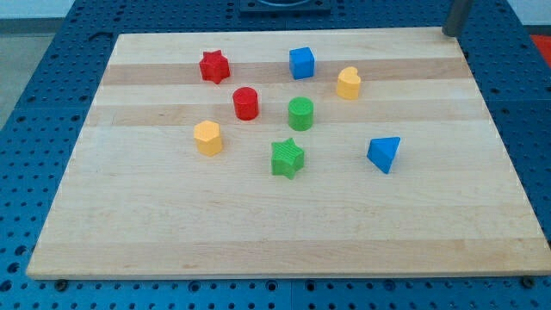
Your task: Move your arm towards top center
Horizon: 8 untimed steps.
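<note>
My rod enters at the view's top right and its tip (451, 34) rests at the board's top right corner, far from all blocks. The nearest block is the yellow heart (348, 83), down and to the left of the tip. A blue cube (301, 63) and a red star (214, 66) lie near the top centre. A red cylinder (246, 102) and a green cylinder (300, 113) sit mid-board. A yellow hexagon (207, 137), a green star (287, 158) and a blue triangular block (384, 154) lie lower down.
The wooden board (275, 241) lies on a blue perforated table (34, 103) that shows on all sides. A dark fixture (280, 7) stands just beyond the board's top edge at the centre.
</note>
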### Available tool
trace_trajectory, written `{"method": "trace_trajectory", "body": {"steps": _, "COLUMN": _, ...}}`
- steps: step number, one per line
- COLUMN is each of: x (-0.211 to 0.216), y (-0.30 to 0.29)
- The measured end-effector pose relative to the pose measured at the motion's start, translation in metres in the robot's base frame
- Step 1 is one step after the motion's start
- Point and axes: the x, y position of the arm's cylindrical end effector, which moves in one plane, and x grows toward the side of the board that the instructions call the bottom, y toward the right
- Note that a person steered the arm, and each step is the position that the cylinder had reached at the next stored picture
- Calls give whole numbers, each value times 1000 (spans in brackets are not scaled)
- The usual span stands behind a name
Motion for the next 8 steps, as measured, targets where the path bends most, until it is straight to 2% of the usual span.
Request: {"method": "trace_trajectory", "body": {"steps": 8, "x": -8, "y": -94}}
